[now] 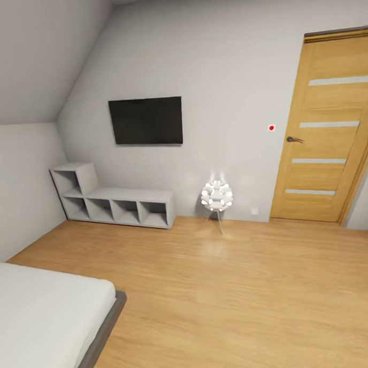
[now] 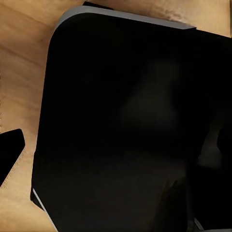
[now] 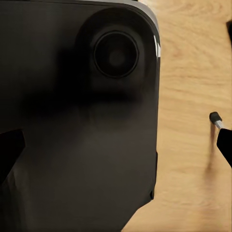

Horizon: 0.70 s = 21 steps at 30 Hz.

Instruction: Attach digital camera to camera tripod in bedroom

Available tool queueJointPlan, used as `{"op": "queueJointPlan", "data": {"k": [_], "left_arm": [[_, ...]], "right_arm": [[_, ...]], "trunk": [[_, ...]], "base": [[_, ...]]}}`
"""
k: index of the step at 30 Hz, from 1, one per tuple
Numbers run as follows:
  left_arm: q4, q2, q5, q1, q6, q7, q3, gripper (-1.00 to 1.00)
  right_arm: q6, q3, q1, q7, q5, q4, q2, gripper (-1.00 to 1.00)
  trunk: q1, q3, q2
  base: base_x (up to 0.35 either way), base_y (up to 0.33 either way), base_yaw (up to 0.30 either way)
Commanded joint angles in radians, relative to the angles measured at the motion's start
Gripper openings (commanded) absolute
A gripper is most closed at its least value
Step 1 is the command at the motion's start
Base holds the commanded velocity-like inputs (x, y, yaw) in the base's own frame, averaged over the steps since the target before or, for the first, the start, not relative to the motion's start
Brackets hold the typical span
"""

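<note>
across the wood floor (image 1: 253, 288), a bed (image 1: 45, 313), wall tv (image 1: 146, 121), door (image 1: 326, 129); both grippers' state unclear.

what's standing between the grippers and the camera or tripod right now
That cannot be judged from these pictures: the head view takes in the bed, a grey cube shelf, a wall TV, a small white lamp and the wooden door, with bare wood floor between them. Both wrist views look down on the robot's dark base.

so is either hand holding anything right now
Cannot tell: both wrist views look down on a black base over wood floor; no grasp shows.
</note>
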Motion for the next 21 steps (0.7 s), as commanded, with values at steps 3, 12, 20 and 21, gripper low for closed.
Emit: {"op": "queueJointPlan", "data": {"k": [3, 12, 20, 21], "left_arm": [[-0.002, 0.000, 0.007, 0.001, -0.001, -0.001, 0.000, 1.00], [-0.002, 0.000, 0.007, 0.001, -0.001, -0.001, 0.000, 1.00], [-0.002, 0.000, 0.007, 0.001, -0.001, -0.001, 0.000, 1.00], [-0.002, 0.000, 0.007, 0.001, -0.001, -0.001, 0.000, 1.00]], "right_arm": [[-0.003, 0.000, 0.000, -0.001, -0.001, 0.000, 0.000, 1.00], [-0.003, 0.000, 0.000, -0.001, -0.001, 0.000, 0.000, 1.00], [-0.004, 0.000, 0.000, -0.001, -0.001, 0.000, 0.000, 1.00], [-0.004, 0.000, 0.000, -0.001, -0.001, 0.000, 0.000, 1.00]], "trunk": [[0.000, -0.001, 0.000], [0.000, -0.001, 0.000], [0.000, -0.001, 0.000], [0.000, -0.001, 0.000]], "base": [[0.000, 0.000, -0.286], [0.000, 0.000, -0.286], [0.000, 0.000, -0.286], [0.000, 0.000, -0.286]]}}
